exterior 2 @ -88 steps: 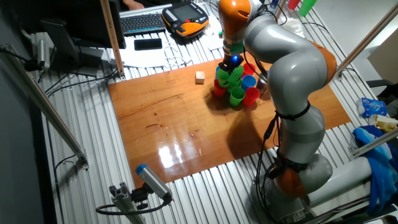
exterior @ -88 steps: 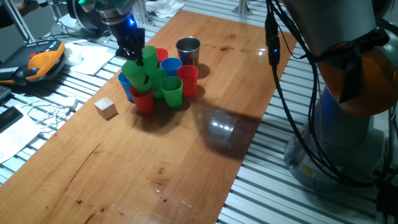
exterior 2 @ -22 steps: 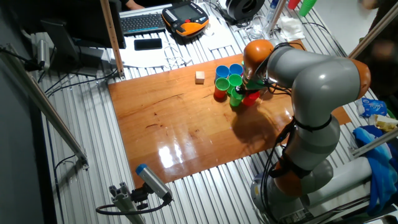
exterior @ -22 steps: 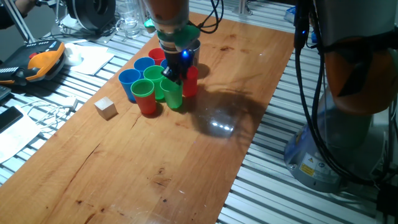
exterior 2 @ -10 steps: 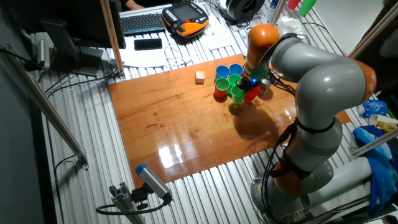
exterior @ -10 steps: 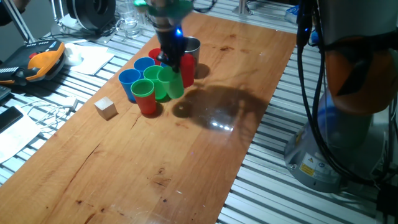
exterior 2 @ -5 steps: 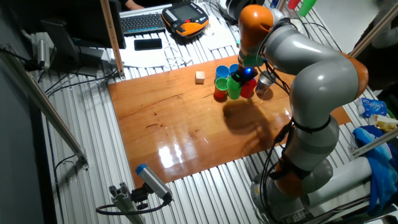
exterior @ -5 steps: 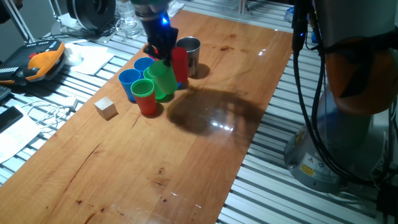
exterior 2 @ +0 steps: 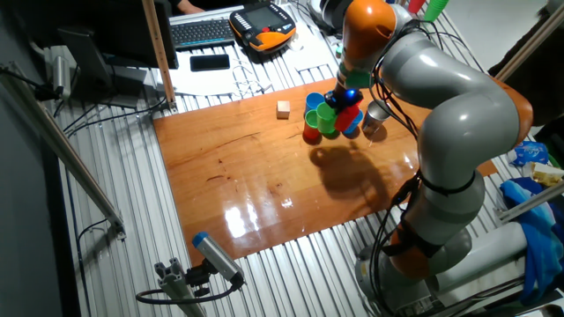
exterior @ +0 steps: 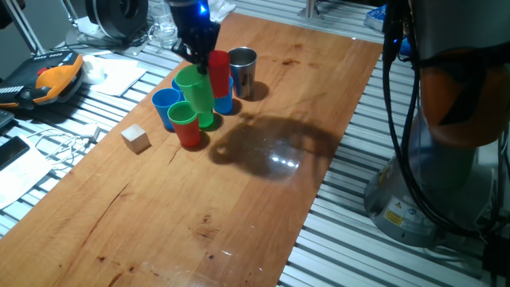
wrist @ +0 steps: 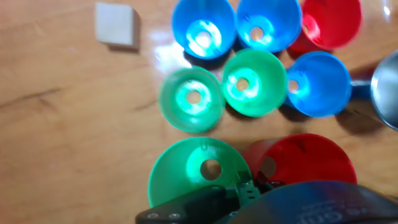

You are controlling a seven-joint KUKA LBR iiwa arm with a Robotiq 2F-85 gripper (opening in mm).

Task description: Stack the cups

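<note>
Right now the end effector (wrist: pixel 245 186) is clenched on the touching rims of a green cup (wrist: pixel 199 171) and a red cup (wrist: pixel 298 162). It seems to have one finger inside each. Both hang clear of the tabletop (exterior: pixel 239 207).

Directly below sit two greens (wrist: pixel 191 99) and a blue (wrist: pixel 318 84). Beyond those are two more blues (wrist: pixel 204 28) and a far red (wrist: pixel 329 22). They are packed rim to rim near the tabletop's left edge, toward its far left corner. In the fixed view one green is nested in a red base (exterior: pixel 189 134) at the near side of the group. A cube (exterior: pixel 136 138) sits apart, closer to the left edge. A steel cup (exterior: pixel 241 68) stands just beyond the group toward the far edge.

Step in hand, by my read, is carrying the held pair to a cup below and nesting it.
- Two cups are side by side in one pinch, so only one can seat at a time.
- Pick the target so the other cup comes down over bare wood or into a neighbour's mouth, not onto a rim.
- Centre the chosen cup over the target opening.
- Keep it upright and lower it straight down.
- Let go only once it is seated.

The risk is that the cups are light and tightly packed, so a sideways nudge could topple several. The pinch on two thin rims may also slip or tilt a cup.
</note>
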